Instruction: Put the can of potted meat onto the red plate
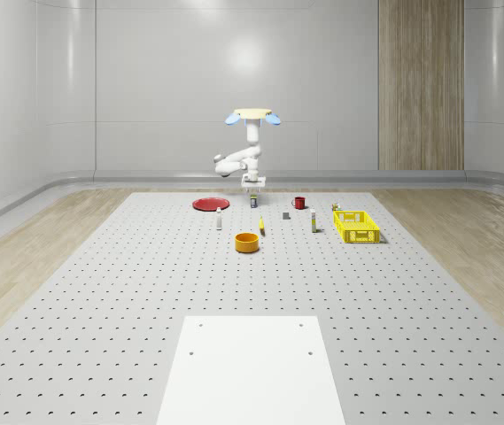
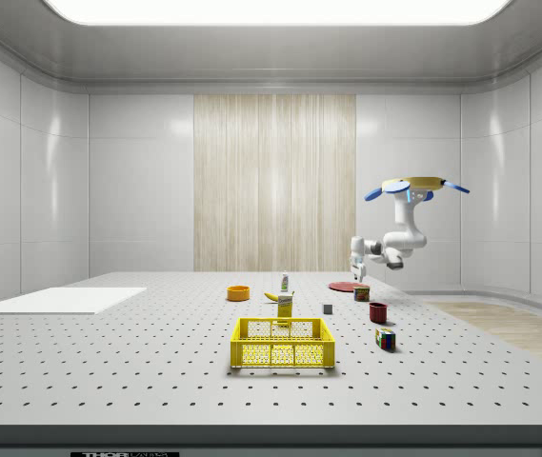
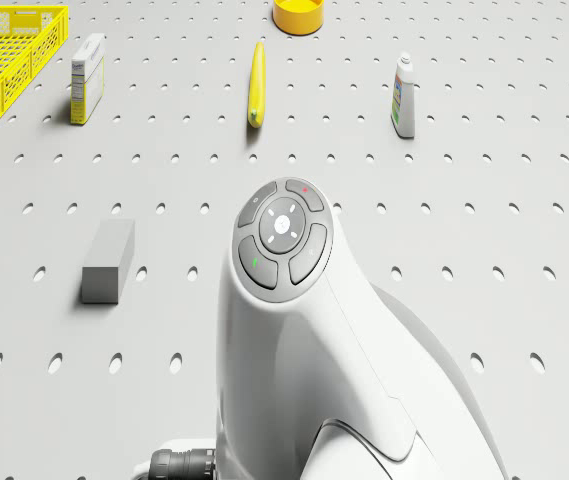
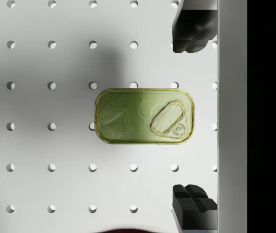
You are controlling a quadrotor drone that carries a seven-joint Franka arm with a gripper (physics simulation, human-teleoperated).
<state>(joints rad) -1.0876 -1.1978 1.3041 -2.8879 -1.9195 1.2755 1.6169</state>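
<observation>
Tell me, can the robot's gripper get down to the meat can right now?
Probably yes. The gripper hangs above the can of potted meat, fingers spread wider than the can, with nothing between. It looks off-centre toward the can's ring-pull end, so a small shift may help. The drone hovers above.

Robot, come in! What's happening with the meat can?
Drone hovering over the can. Gripper open above it, can still on the table. Red plate close beside, nothing in between.

White arm, blue rotors, black fingers.
</observation>
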